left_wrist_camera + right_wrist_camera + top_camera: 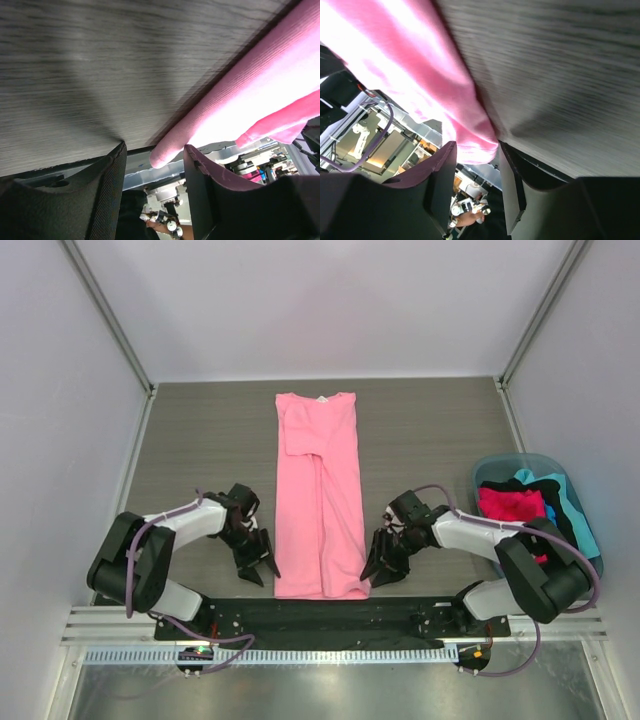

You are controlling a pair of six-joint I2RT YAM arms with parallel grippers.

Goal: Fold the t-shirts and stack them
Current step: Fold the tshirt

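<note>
While light pink t-shirt [320,500] lies at centre of table [200,440], sides folded in to long strip, left gripper [258,558] and right gripper [383,558] straddle near hem corners, fingers parted, nothing clamped. Crosswise folds and stacking judged pending; other t-shirts [512,503] unfolded in tub [497,462].

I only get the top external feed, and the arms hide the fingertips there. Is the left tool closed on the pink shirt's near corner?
Observer: No. The left tool is open. The corner of the pink shirt sits at the mouth of the gap, unpinched.
Operator: And the right side?
Observer: The right tool is open as well, with the hem corner dipping between its fingers.
</note>
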